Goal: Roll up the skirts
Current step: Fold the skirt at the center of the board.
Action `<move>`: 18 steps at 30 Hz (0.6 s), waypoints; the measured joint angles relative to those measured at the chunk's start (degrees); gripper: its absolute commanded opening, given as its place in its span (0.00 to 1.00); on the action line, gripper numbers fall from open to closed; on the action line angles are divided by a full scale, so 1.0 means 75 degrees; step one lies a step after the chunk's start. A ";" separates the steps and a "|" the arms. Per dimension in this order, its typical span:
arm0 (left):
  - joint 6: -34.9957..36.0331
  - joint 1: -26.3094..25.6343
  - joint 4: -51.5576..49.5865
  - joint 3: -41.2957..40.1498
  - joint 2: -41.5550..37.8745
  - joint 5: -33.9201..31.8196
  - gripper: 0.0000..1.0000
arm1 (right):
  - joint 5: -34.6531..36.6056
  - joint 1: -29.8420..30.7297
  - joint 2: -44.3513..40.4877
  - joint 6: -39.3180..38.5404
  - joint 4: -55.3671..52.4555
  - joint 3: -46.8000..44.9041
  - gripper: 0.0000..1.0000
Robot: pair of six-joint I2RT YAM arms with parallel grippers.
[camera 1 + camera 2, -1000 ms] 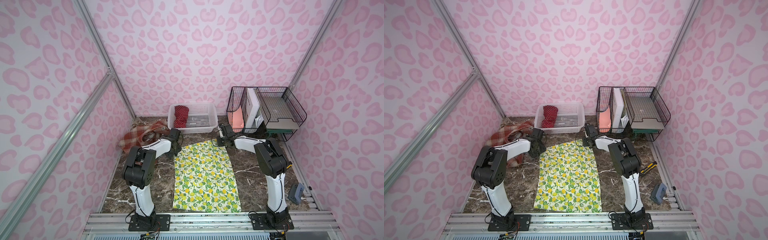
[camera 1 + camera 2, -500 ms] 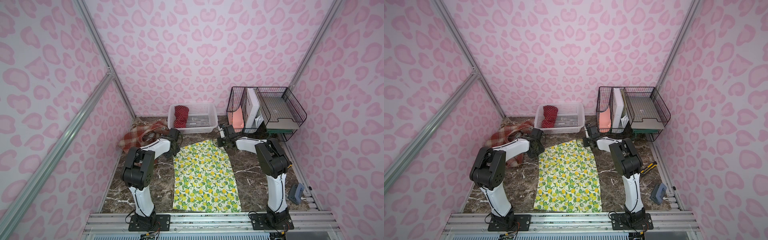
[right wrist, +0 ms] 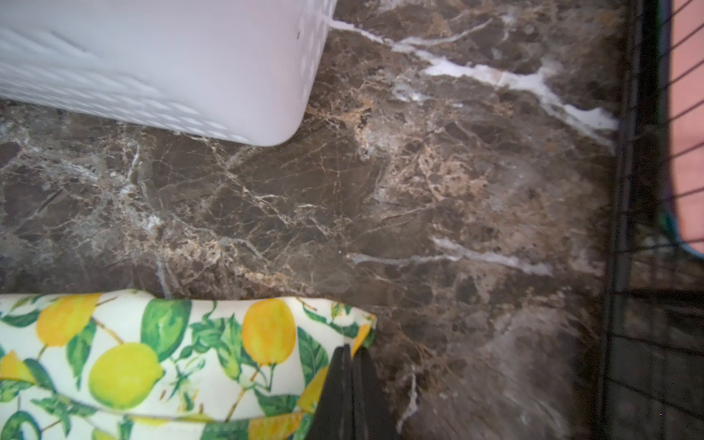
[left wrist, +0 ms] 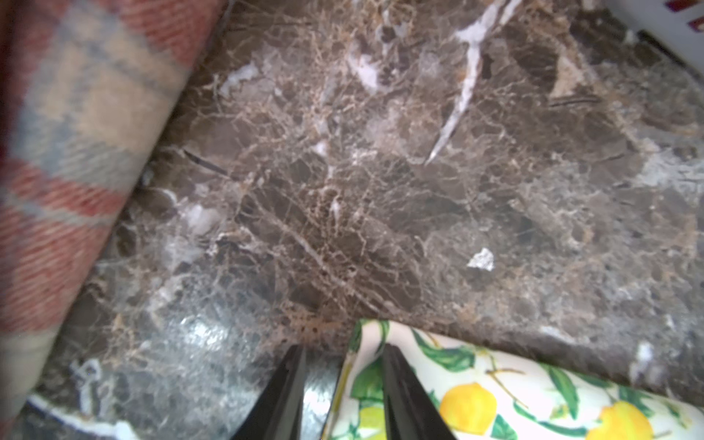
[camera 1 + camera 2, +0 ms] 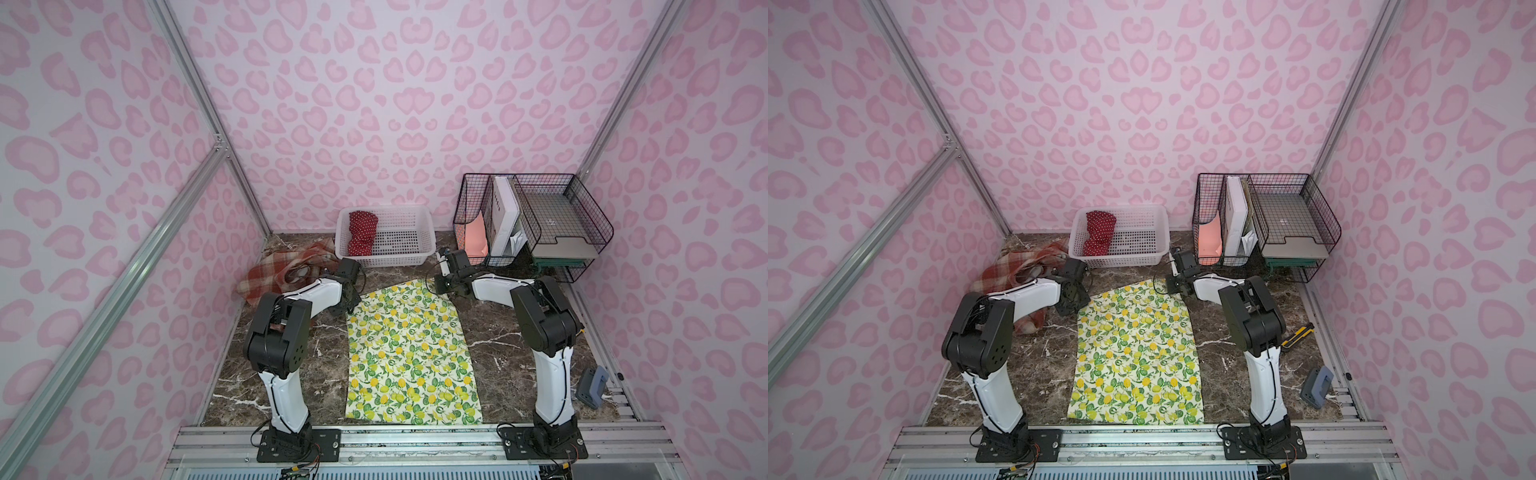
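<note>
- The lemon skirt (image 5: 409, 353) lies flat along the middle of the table (image 5: 498, 332); its narrow end points toward the basket (image 5: 399, 259) and its wide hem toward the arm bases; spread out like this, it looks ready to be rolled from one end.
- Both arms reach to the narrow far end, one at each corner; holding both corners would probably keep that edge straight as it turns over.
- The right gripper (image 3: 352, 352) has its jaws pressed together on the far right corner; in the right wrist view the thin cloth appears pinched between them.
- The left gripper (image 4: 341, 350) has its jaws spread on either side of the far left corner; the cloth edge sits in the gap, with bare table showing beside it, so it has no hold there yet.
- The dotted skirt (image 5: 362, 232) sits bundled at one end of the basket, apparently finished and stored; the plaid skirt (image 5: 274, 278) lies crumpled on the table just beside the left arm, unrolled and probably waiting its turn.
- Judging by this, about a third of the task is done and the second roll is only starting; next the left jaws need to close on their corner, then both corners should lift evenly.
- With only one corner held, a pull could skew the edge; thin cloth may also slip from a shallow pinch.
</note>
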 measured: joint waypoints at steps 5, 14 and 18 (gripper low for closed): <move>0.0198 0.0006 0.0076 0.0122 0.0131 -0.0052 0.05 | -0.0026 0.0000 -0.0015 0.0000 -0.0017 0.0000 0.00; 0.0571 0.0009 0.0117 0.0484 0.0382 -0.0122 0.00 | 0.0026 0.0000 -0.0070 0.0029 -0.0079 -0.0041 0.00; 0.0647 0.0009 0.0210 0.0408 0.0329 -0.0070 0.00 | 0.0032 0.0000 -0.0236 0.0105 -0.0064 -0.0227 0.00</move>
